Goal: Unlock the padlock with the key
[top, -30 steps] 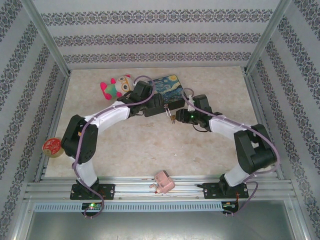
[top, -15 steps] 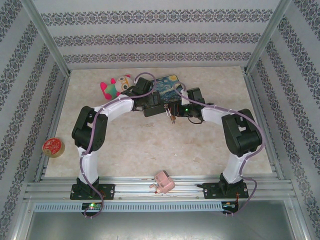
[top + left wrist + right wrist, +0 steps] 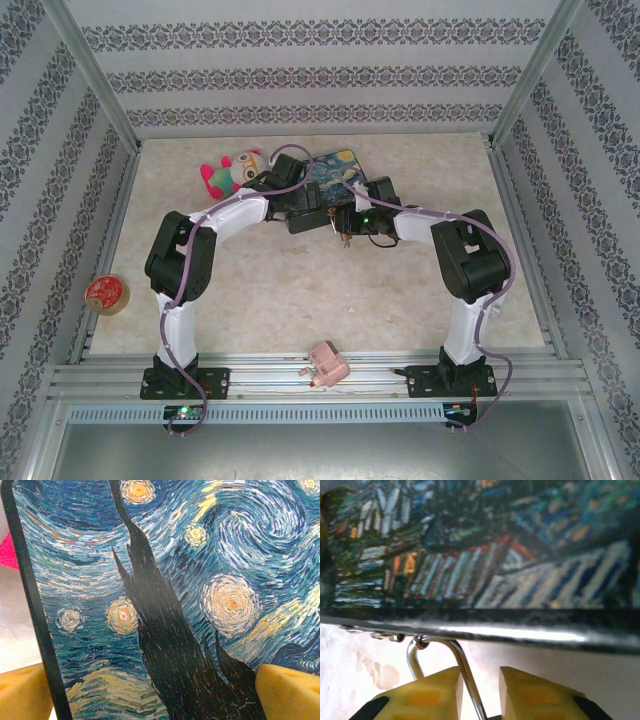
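The painted tin box (image 3: 335, 168) lies at the back middle of the table. The small brass padlock (image 3: 345, 234) hangs at its front edge. In the right wrist view its silver shackle (image 3: 466, 675) hooks through the loops under the box rim (image 3: 495, 630). My right gripper (image 3: 481, 680) straddles one shackle leg; the wire lies against the left finger (image 3: 425, 695), with a gap to the right one. The padlock body is hidden below. My left gripper (image 3: 155, 695) is wide open over the box lid (image 3: 200, 580). The key hangs just below the padlock.
A plush toy (image 3: 232, 172) sits just left of the box, beside the left arm. A pink blocky object (image 3: 326, 364) rests at the near rail between the arm bases. A red tape roll (image 3: 105, 293) lies at the left frame edge.
The right arm has folded and reached left, closer to the padlock, and its fingers have narrowed around the shackle. The left arm lowered its gripper, then held still.
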